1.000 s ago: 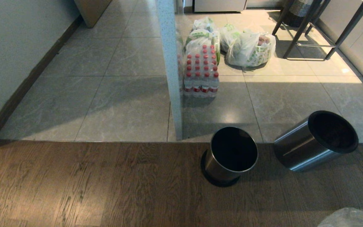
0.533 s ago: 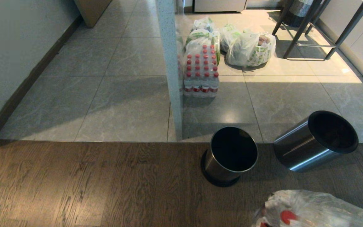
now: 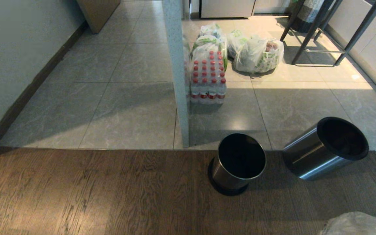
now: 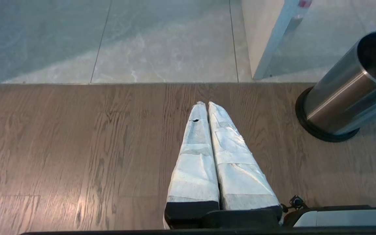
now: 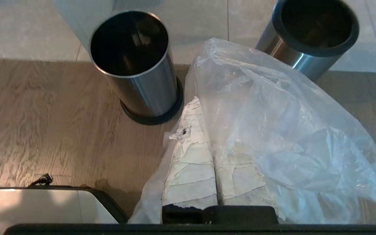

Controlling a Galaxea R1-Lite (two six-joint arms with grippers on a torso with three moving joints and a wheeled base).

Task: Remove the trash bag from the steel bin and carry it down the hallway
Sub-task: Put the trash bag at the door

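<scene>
Trash bag (image 5: 273, 130) was out of steel bin (image 3: 326, 148), pinched in the closed right gripper (image 5: 204, 130); left gripper (image 4: 206, 104) closed, empty. Hallway (image 3: 109, 81) carry remained.

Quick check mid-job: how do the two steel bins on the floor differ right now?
The bin with the black ring stands upright, mouth up; the bin with the thin steel rim stands upright on a black base. The ringed bin sits farther right, straddling the tile and wood edge; the other is mostly on the wood planks. Both are brushed steel, round and empty of any liner.
</scene>
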